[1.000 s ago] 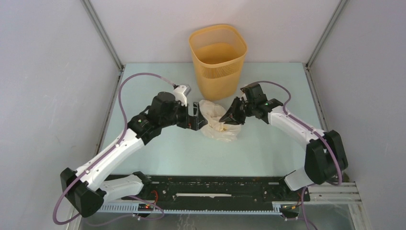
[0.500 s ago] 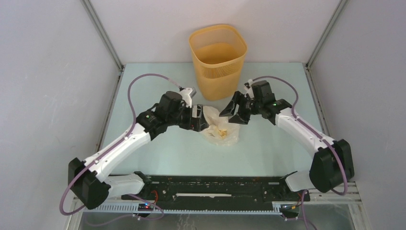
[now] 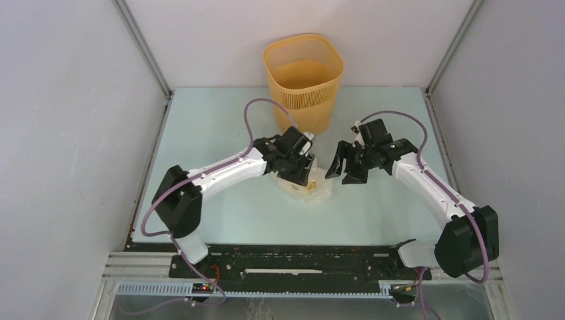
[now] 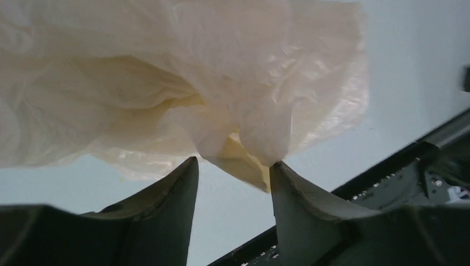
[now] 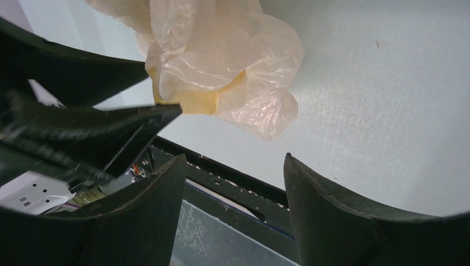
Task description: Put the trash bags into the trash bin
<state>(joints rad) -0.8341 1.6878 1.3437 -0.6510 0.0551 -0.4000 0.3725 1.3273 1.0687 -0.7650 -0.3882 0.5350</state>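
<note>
**Grasping step, with no transfer yet made.** The trash bag [image 3: 314, 189] is shown lying crumpled on the table [image 3: 220, 133], in front of the trash bin [image 3: 303, 80] and apart from it; no part of the bag is inside the bin. The left gripper [image 3: 303, 170] is lowered onto the bag's left part with its jaws spread. In the left wrist view a fold of the film, with some of the yellow rim band, is seen reaching down between the fingertips [image 4: 185, 172]; it touches one of them but is not pinched. The right gripper [image 3: 346, 168] is held just beside the bag's right edge, jaws spread wide and nothing between them. The next move is judged to be a closing of the left jaws on that fold, with several layers gathered, since so thin a film is likely to slip. A second hold by the right gripper on the near edge would probably be needed. The bag could then be lifted clear of the bin's rim and brought over its mouth
</note>
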